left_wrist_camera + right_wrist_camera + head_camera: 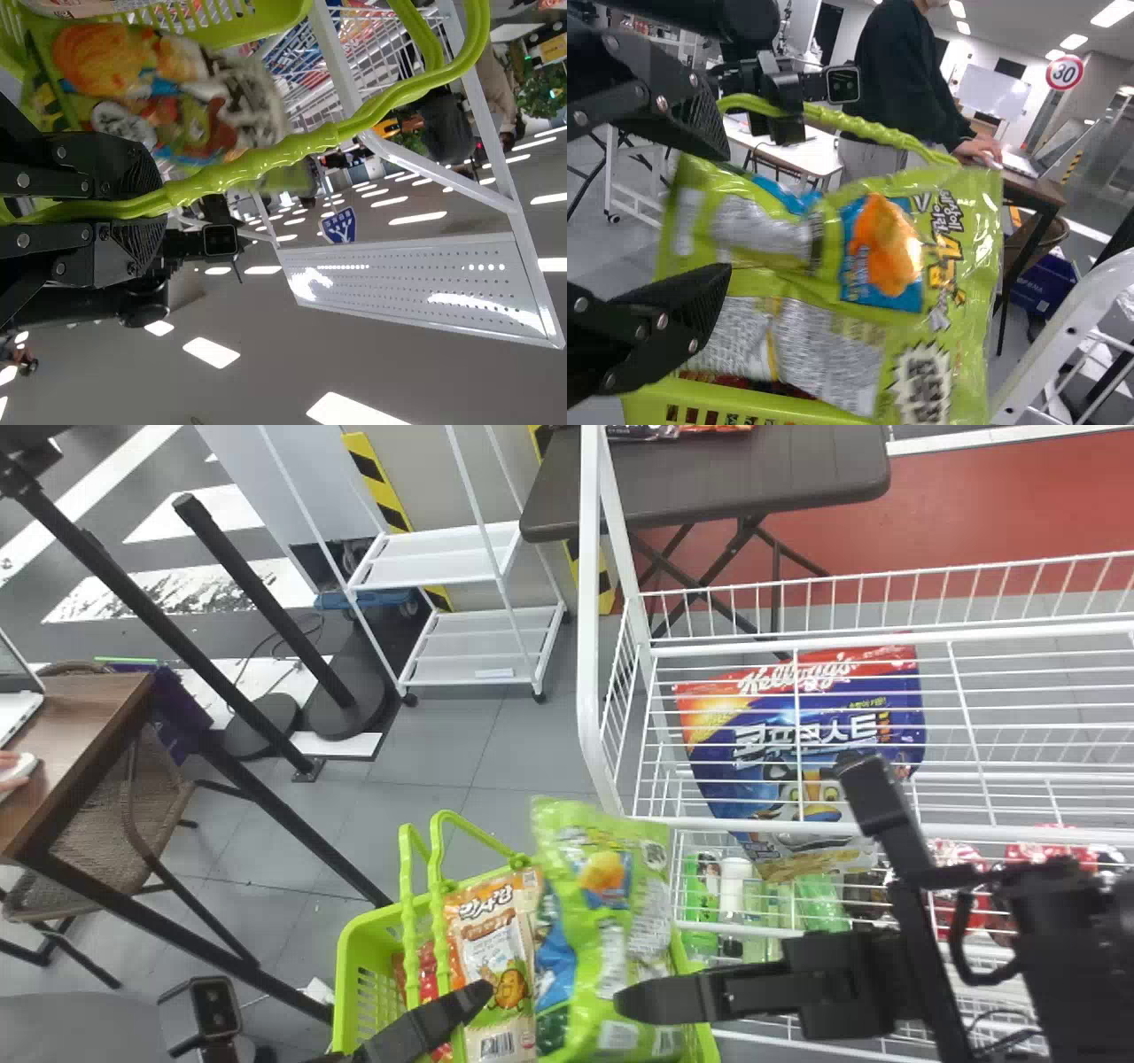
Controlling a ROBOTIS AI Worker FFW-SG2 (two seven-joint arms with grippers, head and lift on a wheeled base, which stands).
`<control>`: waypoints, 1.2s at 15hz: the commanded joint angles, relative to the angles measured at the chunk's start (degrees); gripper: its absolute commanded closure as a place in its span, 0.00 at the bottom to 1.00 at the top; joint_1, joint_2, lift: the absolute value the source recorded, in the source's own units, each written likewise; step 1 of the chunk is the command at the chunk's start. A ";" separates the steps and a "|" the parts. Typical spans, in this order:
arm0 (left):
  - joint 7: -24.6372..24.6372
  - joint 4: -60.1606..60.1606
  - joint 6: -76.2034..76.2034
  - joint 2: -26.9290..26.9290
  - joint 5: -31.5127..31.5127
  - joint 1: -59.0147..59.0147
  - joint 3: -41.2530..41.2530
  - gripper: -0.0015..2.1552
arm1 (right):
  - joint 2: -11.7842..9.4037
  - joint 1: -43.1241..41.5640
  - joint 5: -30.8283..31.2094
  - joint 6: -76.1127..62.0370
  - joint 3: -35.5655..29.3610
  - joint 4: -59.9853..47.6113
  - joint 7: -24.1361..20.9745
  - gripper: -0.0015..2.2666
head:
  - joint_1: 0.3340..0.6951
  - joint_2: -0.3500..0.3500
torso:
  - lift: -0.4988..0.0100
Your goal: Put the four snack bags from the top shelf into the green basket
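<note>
Just past right fingers [666, 999] lies a green bag [649, 881].

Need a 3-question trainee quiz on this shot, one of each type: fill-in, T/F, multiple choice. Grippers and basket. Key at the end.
1. Fill in: The left gripper is closed on the green basket's ____.

2. True or false: The orange-and-white snack bag is in the green basket.

3. Pick one: At the green snack bag, the right gripper has its fingers
a) pressed together
b) around the basket's rim
c) apart

Key: 1. handle; 2. true; 3. c
</note>
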 commanded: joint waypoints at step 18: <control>-0.57 -0.04 0.01 -0.15 0.27 -0.11 -0.08 1.00 | -0.18 29.52 60.18 -85.17 -5.27 -3.12 -14.82 0.02 | 1.00 0.91 | 0.98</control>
